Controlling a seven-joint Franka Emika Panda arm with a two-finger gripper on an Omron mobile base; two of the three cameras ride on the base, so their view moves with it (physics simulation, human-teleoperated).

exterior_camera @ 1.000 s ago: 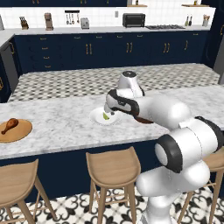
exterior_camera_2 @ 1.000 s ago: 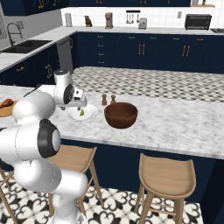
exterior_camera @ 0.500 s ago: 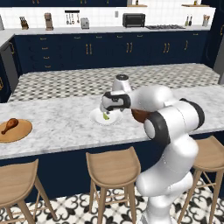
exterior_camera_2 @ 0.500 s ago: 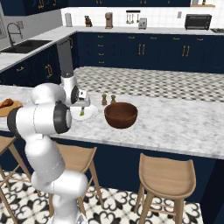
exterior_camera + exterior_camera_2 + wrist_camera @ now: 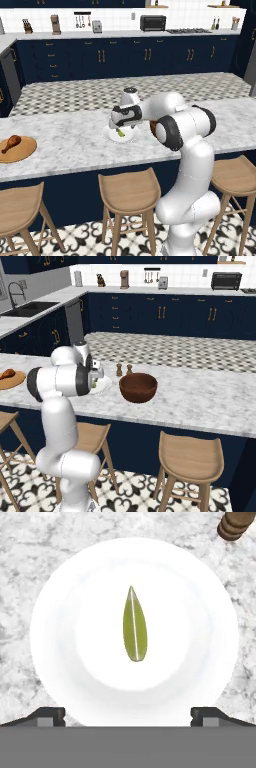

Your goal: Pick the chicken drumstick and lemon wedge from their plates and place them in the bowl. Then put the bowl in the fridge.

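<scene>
**Gripper poised over the lemon wedge, fingers spread wide**

Across the far wall run navy cabinets (image 5: 125,57) under a pale counter with a toaster oven (image 5: 153,22). In front stretches the marble island (image 5: 65,145), wooden stools (image 5: 129,192) tucked along its near side.

The right base view shows the dark wooden bowl (image 5: 138,387) on the island, right of the arm, with two small shakers (image 5: 124,369) just behind it; the left base view hides most of that bowl behind the arm. The left base view gives the tan plate (image 5: 17,149) at the far left, chicken drumstick (image 5: 11,143) lying on it.

The arm folds down over the white plate (image 5: 121,135). The hand view looks straight down: lemon wedge (image 5: 135,624) at the plate's centre, gripper (image 5: 128,714) above it, fingertips (image 5: 47,714) wide apart, holding nothing.
</scene>
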